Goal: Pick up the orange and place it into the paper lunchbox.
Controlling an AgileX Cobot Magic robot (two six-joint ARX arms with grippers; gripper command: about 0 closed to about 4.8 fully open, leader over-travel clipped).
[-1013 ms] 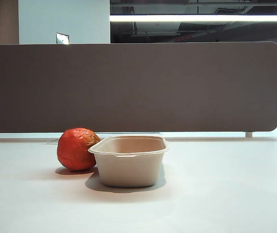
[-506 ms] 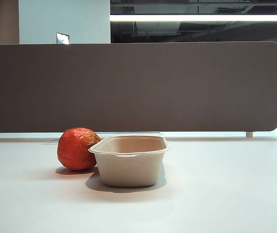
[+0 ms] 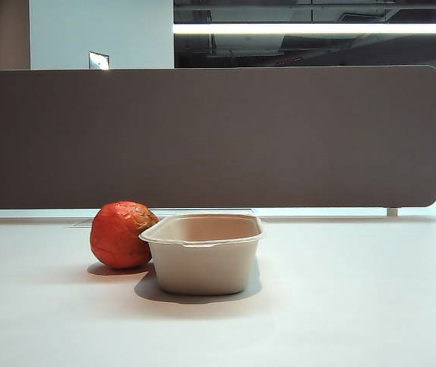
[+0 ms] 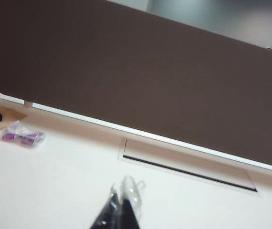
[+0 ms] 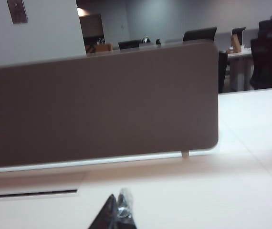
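Orange (image 3: 122, 234) touches the lunchbox (image 3: 203, 254) on its left; left fingers (image 4: 118, 211) and right fingers (image 5: 118, 211) pressed together, empty, over bare worktop (image 3: 356, 306)

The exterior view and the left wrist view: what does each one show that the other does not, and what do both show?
Only the exterior view shows the orange and the paper lunchbox, side by side on the table; no arm appears there.

Only the left wrist view shows the left gripper, its fingertips together, a small purple packet and a slot in the table.

Both show the white table and the brown divider panel.
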